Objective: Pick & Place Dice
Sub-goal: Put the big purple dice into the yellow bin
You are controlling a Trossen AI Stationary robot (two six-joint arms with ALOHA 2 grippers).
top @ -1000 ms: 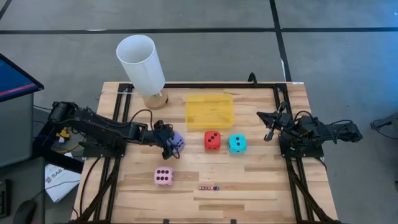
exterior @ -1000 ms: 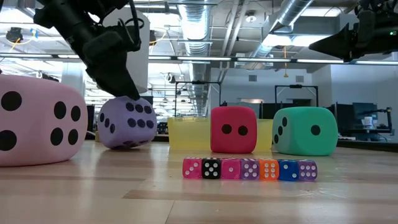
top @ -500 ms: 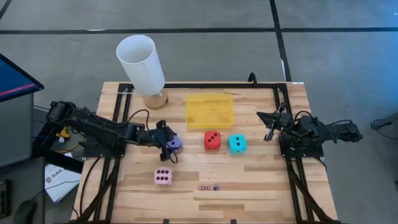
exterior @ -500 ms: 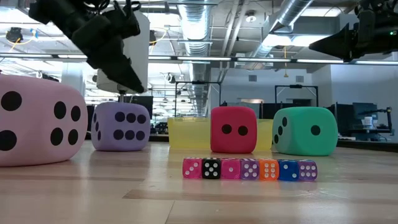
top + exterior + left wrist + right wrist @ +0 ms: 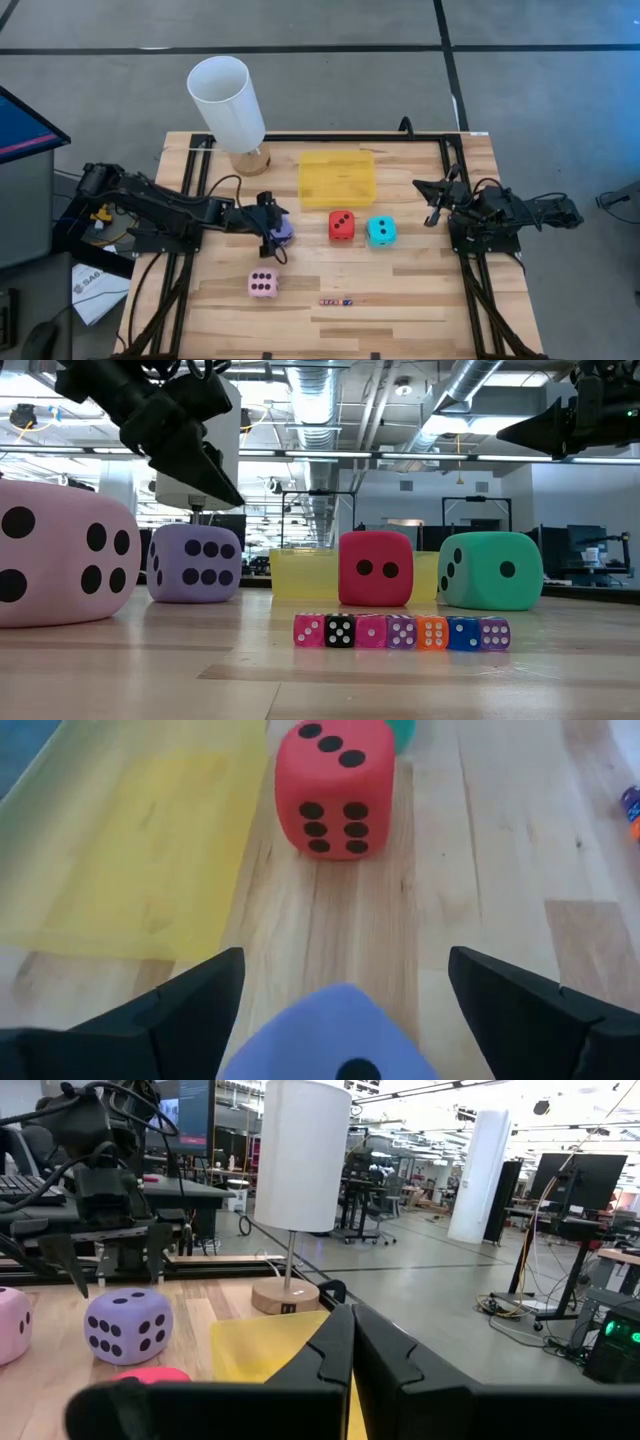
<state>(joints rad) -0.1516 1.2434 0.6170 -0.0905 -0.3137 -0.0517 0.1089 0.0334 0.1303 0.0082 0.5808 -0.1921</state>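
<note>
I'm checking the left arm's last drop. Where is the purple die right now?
In the high view the purple die sits on the table's left half, under the open left gripper, left of the red die and above the pink die.

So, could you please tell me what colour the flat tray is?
Translucent yellow plastic tray; high view shows it best.

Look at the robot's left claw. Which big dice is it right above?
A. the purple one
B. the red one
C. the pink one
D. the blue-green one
A. The left claw hangs open just over the purple dice, which sits on the table and is not being held. The wrist view shows that dice between the two dark fingers.
</note>
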